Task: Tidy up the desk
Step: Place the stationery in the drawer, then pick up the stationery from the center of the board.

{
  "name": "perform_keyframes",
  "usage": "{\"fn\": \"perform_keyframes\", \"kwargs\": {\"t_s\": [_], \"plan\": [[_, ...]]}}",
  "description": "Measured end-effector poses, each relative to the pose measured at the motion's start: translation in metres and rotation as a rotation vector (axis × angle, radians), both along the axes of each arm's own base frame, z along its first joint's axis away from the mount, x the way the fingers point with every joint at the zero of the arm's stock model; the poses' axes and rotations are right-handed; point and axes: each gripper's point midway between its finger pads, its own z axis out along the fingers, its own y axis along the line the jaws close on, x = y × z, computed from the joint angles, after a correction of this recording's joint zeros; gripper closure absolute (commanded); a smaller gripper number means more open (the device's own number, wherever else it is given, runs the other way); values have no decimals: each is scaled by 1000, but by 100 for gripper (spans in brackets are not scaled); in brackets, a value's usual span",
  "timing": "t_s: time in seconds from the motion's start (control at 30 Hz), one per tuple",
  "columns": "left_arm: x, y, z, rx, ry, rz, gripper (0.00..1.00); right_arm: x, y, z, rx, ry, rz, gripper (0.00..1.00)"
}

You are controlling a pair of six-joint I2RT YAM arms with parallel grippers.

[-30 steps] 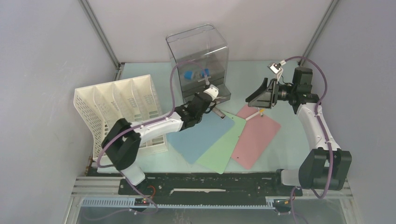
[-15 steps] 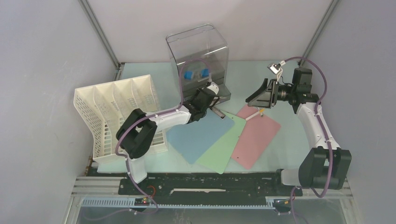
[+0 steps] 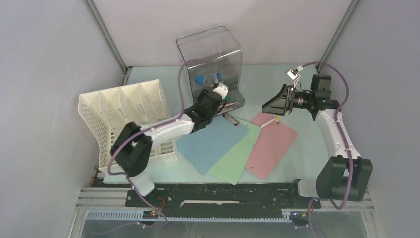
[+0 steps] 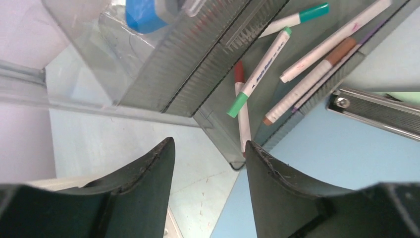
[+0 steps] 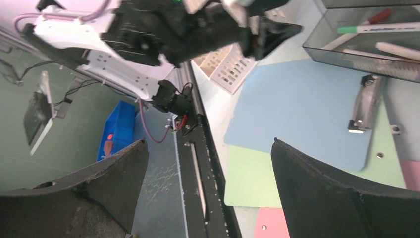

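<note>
Both spread, left claw (image 4: pixel 209 144) by open drawer (image 4: pixel 213 106), right claw (image 5: pixel 208 148) aloft, markers (image 4: pixel 260 70) partly cropped

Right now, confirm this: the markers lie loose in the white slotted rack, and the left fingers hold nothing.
Not quite: the markers lie in the pulled-out drawer of the clear box instead, as the left wrist view shows. The left fingers do hold nothing.

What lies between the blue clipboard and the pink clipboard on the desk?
On the desk, a green clipboard lies between the blue clipboard and the pink clipboard, partly under the blue one. The top view shows this.
</note>
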Motion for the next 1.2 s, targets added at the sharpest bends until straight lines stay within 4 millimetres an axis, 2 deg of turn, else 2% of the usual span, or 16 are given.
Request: {"fn": "perform_keyframes", "kwargs": {"t_s": [0.2, 0.23, 0.33, 0.5, 0.7, 0.83, 0.93, 1.03, 1.13, 1.17, 1.2], "plan": [[-32, 0, 36, -225, -27, -65, 34, 8, -5, -13, -73, -30, -67, 0], [-38, -1, 40, -269, -31, -78, 30, 9, -6, -15, -89, -39, -78, 0], [-56, -3, 45, -379, -30, -119, 24, 10, -10, -21, -151, -56, -114, 0], [-89, 3, 51, -531, -32, -171, 16, 21, -22, -16, -280, -140, -173, 1], [-116, 12, 79, -695, -98, -225, 1, 34, -40, -21, -422, -187, -250, 0], [-134, 25, 94, -800, -158, -240, 0, 40, -52, -24, -489, -189, -299, 0], [-144, 33, 97, -863, -190, -247, 0, 47, -59, -27, -528, -190, -324, 0], [-151, 39, 94, -905, -201, -244, 0, 61, -70, -40, -593, -164, -361, 0], [-155, 42, 91, -930, -201, -239, 0, 79, -81, -71, -684, -101, -385, 2], [-156, 43, 91, -936, -201, -238, 0, 87, -87, -89, -731, -64, -390, 3], [-157, 43, 90, -941, -200, -236, 0, 88, -88, -94, -744, -55, -388, 5]]}}
